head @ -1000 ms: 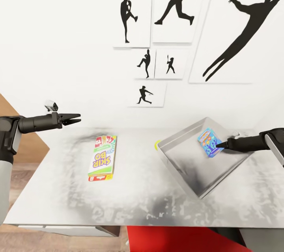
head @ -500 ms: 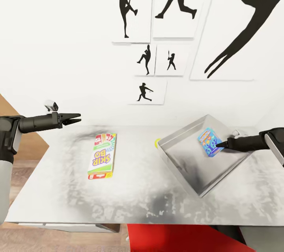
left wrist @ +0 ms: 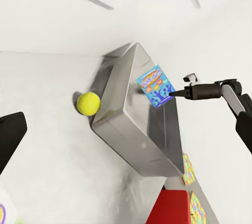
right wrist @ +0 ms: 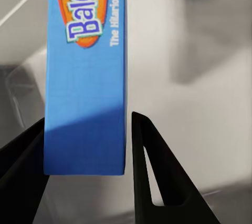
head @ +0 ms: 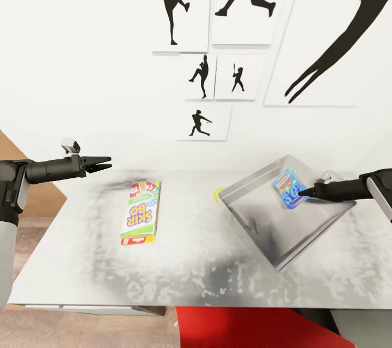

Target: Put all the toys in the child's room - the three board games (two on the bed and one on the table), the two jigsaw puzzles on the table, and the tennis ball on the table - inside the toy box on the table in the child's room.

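Head view first: the blue board game (head: pixel 289 187) hangs over the far right corner of the toy box (head: pixel 256 228), right of centre in the frame, pinched by the right hand (head: pixel 302 193). On the right wrist camera, the two dark fingers (right wrist: pixel 149 166) sit either side of the blue box's edge, clamped on it, so it looks held rather than dropped. Nothing else lies inside the bin from what I can see, so by my reckoning this would be the first toy in, and it isn't released yet. Outward from there, the tennis ball (left wrist: pixel 88 103) sits on the bench (head: pixel 179 266) just beside the bin's outer wall, peeking yellow at its left corner in the head view. Further left, the white and green board game (head: pixel 140 213) lies flat on the bench, untouched. Two jigsaw puzzles (left wrist: pixel 188 169) show low in the left wrist picture, beyond the bin. Over at the left edge, the left hand (head: pixel 104 163) hovers above the bench with its jaws parted, carrying nothing. Plenty left: ball, puzzles, at least this second game.
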You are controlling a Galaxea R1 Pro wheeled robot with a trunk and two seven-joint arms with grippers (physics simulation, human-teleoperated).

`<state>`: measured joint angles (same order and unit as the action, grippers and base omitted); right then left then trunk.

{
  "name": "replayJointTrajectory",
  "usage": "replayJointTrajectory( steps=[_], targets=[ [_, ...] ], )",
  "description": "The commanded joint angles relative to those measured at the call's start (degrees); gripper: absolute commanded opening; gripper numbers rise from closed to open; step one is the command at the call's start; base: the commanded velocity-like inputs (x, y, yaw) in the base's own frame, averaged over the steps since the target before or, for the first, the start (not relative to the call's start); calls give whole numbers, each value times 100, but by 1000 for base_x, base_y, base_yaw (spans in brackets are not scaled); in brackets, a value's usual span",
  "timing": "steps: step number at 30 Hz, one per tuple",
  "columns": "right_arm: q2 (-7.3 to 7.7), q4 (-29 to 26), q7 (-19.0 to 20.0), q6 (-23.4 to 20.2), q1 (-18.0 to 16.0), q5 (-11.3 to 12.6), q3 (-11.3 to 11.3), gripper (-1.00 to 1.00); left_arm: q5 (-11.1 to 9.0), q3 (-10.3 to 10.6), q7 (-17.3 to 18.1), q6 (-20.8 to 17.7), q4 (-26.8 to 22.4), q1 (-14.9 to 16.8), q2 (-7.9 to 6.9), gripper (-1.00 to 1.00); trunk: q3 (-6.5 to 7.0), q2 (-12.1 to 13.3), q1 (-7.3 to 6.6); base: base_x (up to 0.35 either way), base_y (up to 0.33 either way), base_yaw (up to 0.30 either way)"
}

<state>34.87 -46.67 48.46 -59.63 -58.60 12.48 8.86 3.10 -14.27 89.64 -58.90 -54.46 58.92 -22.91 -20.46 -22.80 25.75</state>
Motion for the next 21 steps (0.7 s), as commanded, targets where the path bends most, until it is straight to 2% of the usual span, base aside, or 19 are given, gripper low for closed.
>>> replayJointTrajectory(
  steps=[1,21],
  targets=[
    [7,-1,-23,-37,-9,53,20,-100,33,-4,36,-60,-3,5,-1,100,-20,-12,3,0,0,0],
    [14,-7,-265,-37,-97,54,23,-100,27,-6,36,-62,-1,130,0,100,-209,-12,3,0,0,0]
  ],
)
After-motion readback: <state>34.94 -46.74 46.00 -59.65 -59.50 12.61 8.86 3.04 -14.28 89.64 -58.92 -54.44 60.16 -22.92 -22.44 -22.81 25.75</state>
